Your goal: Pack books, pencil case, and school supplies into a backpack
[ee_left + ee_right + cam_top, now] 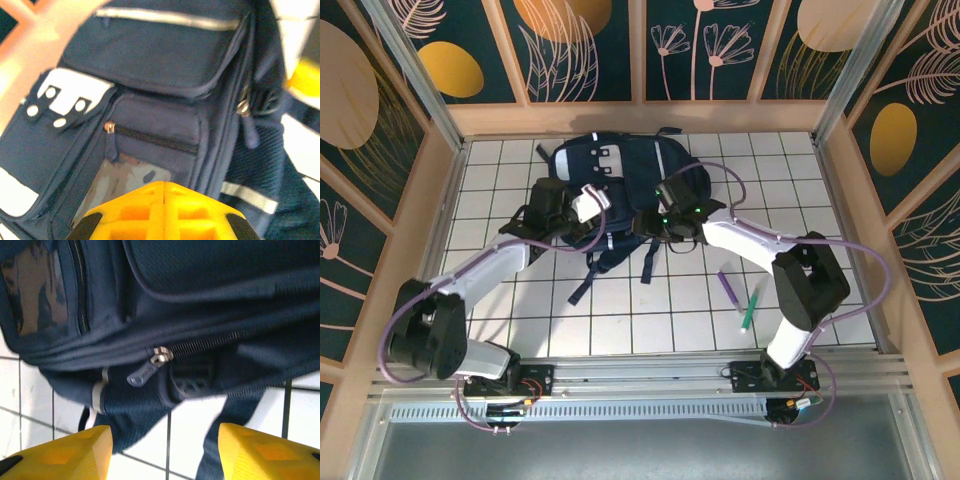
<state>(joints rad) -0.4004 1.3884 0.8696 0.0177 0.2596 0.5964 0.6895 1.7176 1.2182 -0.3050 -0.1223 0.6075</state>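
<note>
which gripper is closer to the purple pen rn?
Right. The right gripper is at the backpack's near right edge, up and left of the purple pen across bare tiles. The left gripper is over the backpack's left part, farther away.

One backpack, one purple pen, apparently one green pen

White tiled tabletop, wood-framed floral wall panels, aluminium rail
</note>
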